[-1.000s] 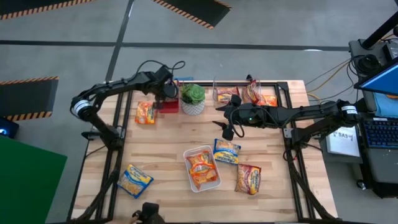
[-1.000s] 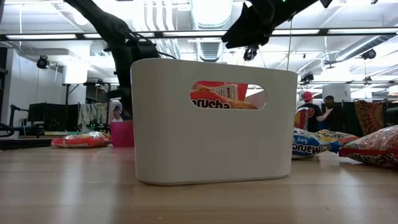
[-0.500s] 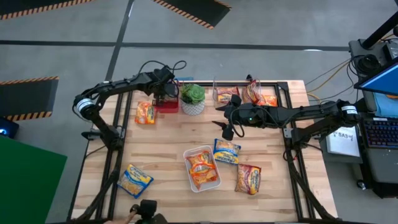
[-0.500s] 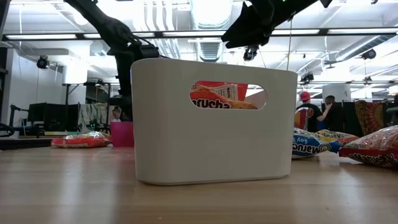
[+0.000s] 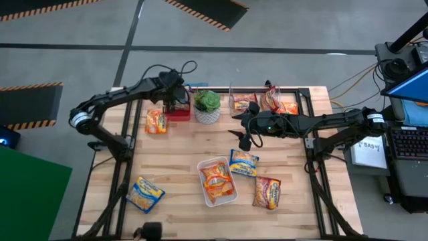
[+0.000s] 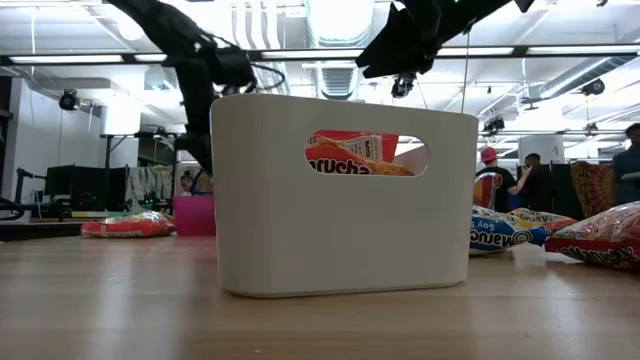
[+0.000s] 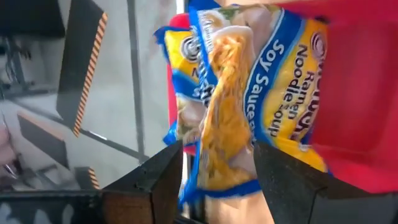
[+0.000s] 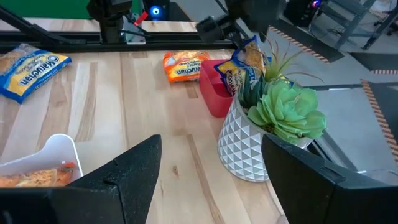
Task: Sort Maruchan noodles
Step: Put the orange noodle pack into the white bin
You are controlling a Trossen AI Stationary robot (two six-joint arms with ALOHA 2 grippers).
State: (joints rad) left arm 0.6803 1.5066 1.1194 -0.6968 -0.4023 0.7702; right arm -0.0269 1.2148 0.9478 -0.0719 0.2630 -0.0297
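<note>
My left gripper (image 5: 174, 102) hangs open over the red bin (image 5: 180, 114) at the table's far left. A blue-edged noodle packet (image 7: 242, 99) stands on end in that bin (image 8: 214, 93), its upper end between my left fingers. My right gripper (image 5: 239, 139) hovers open over the table's middle with nothing between its fingers (image 8: 124, 174). An orange packet (image 5: 156, 121) lies flat left of the red bin. Other packets lie flat at the near left (image 5: 145, 194) and right of the white bin (image 5: 243, 163), (image 5: 267, 192). My left gripper has one finger (image 7: 163, 171) on either side of the blue-edged packet's upper end (image 7: 217, 143), coming from above. Whether the fingers touch the packet, I cannot tell. The packet stands upright in the red bin.
A green potted plant (image 5: 207, 104) in a white pot stands right beside the red bin. A white bin (image 5: 202, 175) holding orange packets sits near the table's middle front. A clear bin with packets (image 5: 244, 102) stands at the far right, behind my right arm.
My left gripper has opened over the red bin and risen a little. The blue-edged packet stays standing in the bin.
</note>
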